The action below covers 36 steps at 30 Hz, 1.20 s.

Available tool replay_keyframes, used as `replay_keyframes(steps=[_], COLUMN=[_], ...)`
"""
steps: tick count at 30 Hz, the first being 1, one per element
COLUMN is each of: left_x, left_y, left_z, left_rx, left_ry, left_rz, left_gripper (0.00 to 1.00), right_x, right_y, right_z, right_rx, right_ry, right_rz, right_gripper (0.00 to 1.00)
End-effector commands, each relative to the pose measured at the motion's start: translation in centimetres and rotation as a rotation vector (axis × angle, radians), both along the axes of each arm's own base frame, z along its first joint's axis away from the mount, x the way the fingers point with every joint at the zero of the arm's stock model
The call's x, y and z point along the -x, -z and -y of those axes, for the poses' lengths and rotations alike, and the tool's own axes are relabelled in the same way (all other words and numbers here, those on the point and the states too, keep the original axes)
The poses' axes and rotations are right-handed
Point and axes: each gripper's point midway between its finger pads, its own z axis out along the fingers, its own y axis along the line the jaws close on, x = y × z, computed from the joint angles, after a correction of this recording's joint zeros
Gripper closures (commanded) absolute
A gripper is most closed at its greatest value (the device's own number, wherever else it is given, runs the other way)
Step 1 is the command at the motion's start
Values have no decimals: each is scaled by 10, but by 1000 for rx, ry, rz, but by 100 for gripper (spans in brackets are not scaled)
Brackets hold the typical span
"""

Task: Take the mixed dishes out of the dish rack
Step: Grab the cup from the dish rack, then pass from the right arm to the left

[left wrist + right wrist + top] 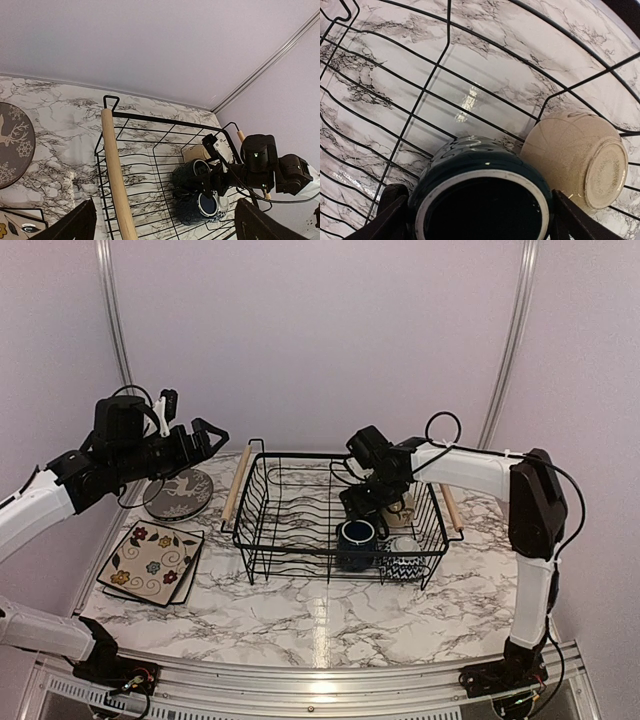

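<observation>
R gripper [364, 502] is down in the dish rack [300, 454], jaws wide astride a dark blue mug [480, 165]; can't tell if pads touch yet. Beige bowl [575, 160] touches the mug, so a lift may drag or tip it, or the glazed wall may slip. L gripper [190, 418] is wide, empty, outside the rack.

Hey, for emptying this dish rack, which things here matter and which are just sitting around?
Job: dish rack, dark blue mug, second mug, beige bowl, chevron bowl.
Just there: deer plate, square floral plates, marble table, metal frame rails.
</observation>
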Motion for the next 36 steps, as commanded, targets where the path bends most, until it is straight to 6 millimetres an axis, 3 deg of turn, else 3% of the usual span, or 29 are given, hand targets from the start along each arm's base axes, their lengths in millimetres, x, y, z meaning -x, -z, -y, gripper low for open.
replay_keyframes(steps=[1,4,7,15,25,32,36], left_x=[6,7,6,4,6,16,25], left_y=[-7,-7,-5,-7,-12,-33,-42], left_z=[-1,-1,1,7,18,60,96], left_rx=[24,33,36,63,124,266,359], left_ry=[2,2,10,28,74,266,406], left_rz=[25,25,17,17,15,36,40], left_gripper=[1,1,1,1,1,1,1], right_x=[-10,-11,-12,-12,-2,37,58], right_y=[-1,0,-11,-87,-172,-250,-276], right_z=[4,8,8,-1,1,-9,-13], right_rx=[-1,0,-17,-172,-447,-1009,-1165], right_ry=[33,36,28,-16,-35,-253,-334], right_rz=[25,20,52,212,376,402,419], right_gripper=[15,22,29,52,66,71,73])
